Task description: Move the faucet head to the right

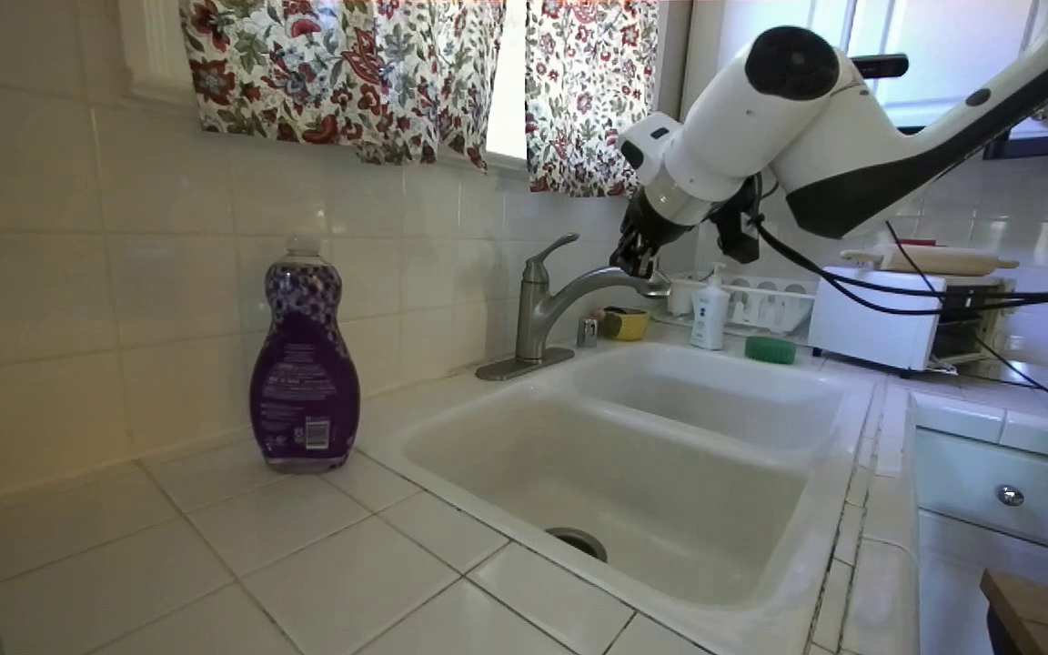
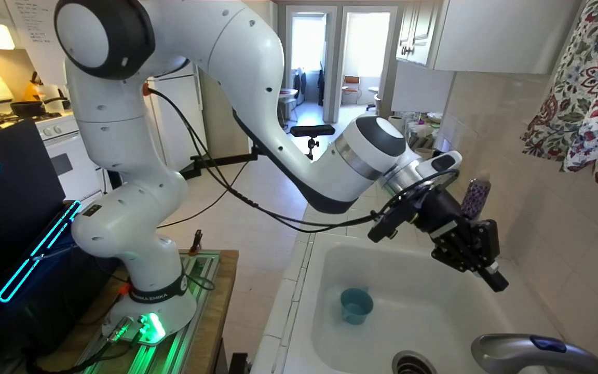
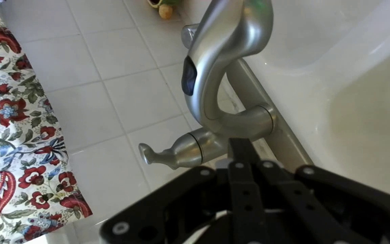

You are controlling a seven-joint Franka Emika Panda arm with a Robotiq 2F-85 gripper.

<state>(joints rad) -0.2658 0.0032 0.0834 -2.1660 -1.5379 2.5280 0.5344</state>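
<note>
My pincer (image 3: pixel 240 145), pressed together, hangs midair nr the spout (image 3: pixel 220 51); in the wrist view it juts up from 6 o'clock, overlapping the tap (image 3: pixel 245 123), w/ the spout curving to approx. 1 o'clock, the lever (image 3: pixel 157 156) sticking out twd 8, the floral curtain (image 3: pixel 29 128) btwn 8 & 10 and the sink (image 3: pixel 367 101) at 3; in an exterior view my arm (image 2: pixel 257 78) slants down from 10 o'clock, the spout shows at 5 o'clock from my pincer w/ a gap btwn us, a teal cup (image 2: pixel 356 311) sits in the sink btwn 8 & 9, and a dark laptop (image 2: pixel 8 171) glows at 9, well apart; in an exterior view purple soap (image 1: pixel 306 391) stands upright on the tiles (image 1: pixel 333 564), btwn 8 & 9 o'clock from the tap, while my pincer lines up w/ the spout's far end, depth hard to tell from that angle alone; a white pump bottle (image 1: pixel 710 314) and green sponge (image 1: pixel 770 350) sit past the spout, btwn 3 & 4, w/ the rack (image 1: pixel 774 309) just behind; a rolling pin (image 1: pixel 947 260) lies atop a white box (image 1: pixel 879 318) at 3.
</note>
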